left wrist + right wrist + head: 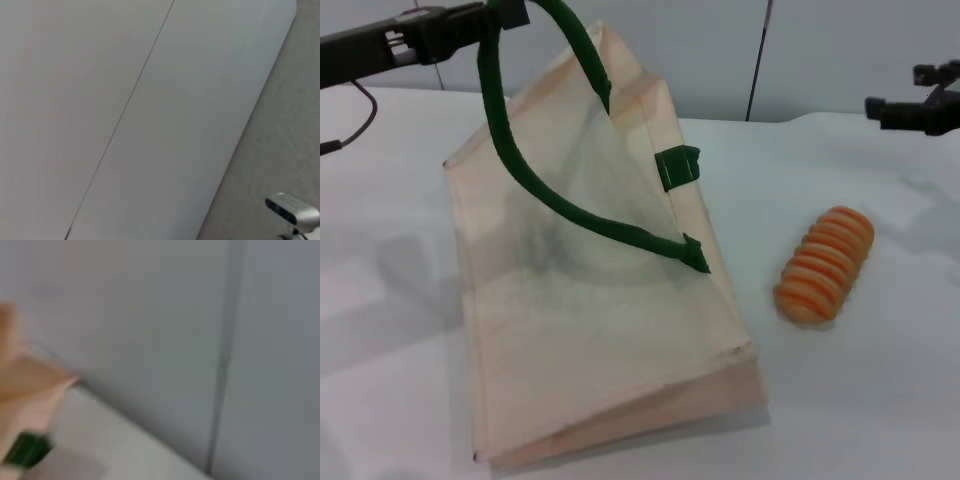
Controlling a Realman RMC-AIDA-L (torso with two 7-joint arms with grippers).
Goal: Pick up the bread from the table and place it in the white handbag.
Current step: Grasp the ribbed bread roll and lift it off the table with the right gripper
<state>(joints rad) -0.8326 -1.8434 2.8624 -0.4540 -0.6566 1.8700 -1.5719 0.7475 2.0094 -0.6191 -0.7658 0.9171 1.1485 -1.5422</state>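
The bread (pixel 825 263), a tan-orange ridged loaf, lies on the white table (pixel 880 410) to the right of the white handbag (pixel 600 320). The cream bag is pulled up by one dark green handle (pixel 545 190), its mouth raised at the back and its bottom resting on the table. My left gripper (pixel 505 12) is at the top left, shut on that handle. My right gripper (pixel 892 90) hovers open and empty at the far right, above and behind the bread. The right wrist view shows a corner of the bag (pixel 25 385) with a green strap tab (pixel 27 450).
A grey panelled wall (pixel 820 50) stands behind the table. The left wrist view shows only wall panels and a small grey camera (pixel 292 210). A second green handle tab (pixel 678 166) sits on the bag's right side.
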